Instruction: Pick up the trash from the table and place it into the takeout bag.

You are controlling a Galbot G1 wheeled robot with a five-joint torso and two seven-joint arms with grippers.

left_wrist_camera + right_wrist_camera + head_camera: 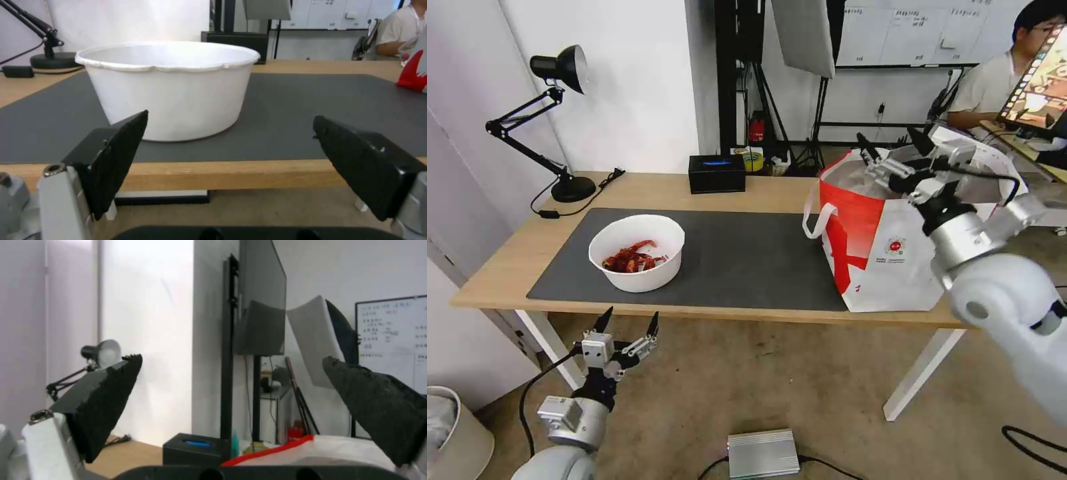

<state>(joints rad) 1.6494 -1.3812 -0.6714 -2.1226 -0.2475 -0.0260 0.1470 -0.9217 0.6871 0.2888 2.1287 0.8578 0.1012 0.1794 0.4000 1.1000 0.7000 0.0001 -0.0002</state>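
My left gripper [630, 323] hangs low in front of the near edge of the long light-wood table [500, 267], slightly above tabletop height, jaws spread wide and holding nothing, pointed at the white round bowl with red crayfish shells [636, 252] that sits on the big dark grey mat [747, 260]. My right gripper [894, 148] is up over the mouth of the large white and red takeout bag [887, 247] at the table's right end, jaws also wide apart and empty. The bowl is the only trash I can see left on the table, well apart from the bag. The danger, as I judge it, is the bowl itself: its thin, wavy rim may flex or slip under a pinch, and if it tilts on the lift the shells spill over the mat. Moving in low, my left fingers could also knock the table edge. The bag's soft walls might fold inward and block the bowl's entry. The small black box [716, 173] at the back stays out of it.
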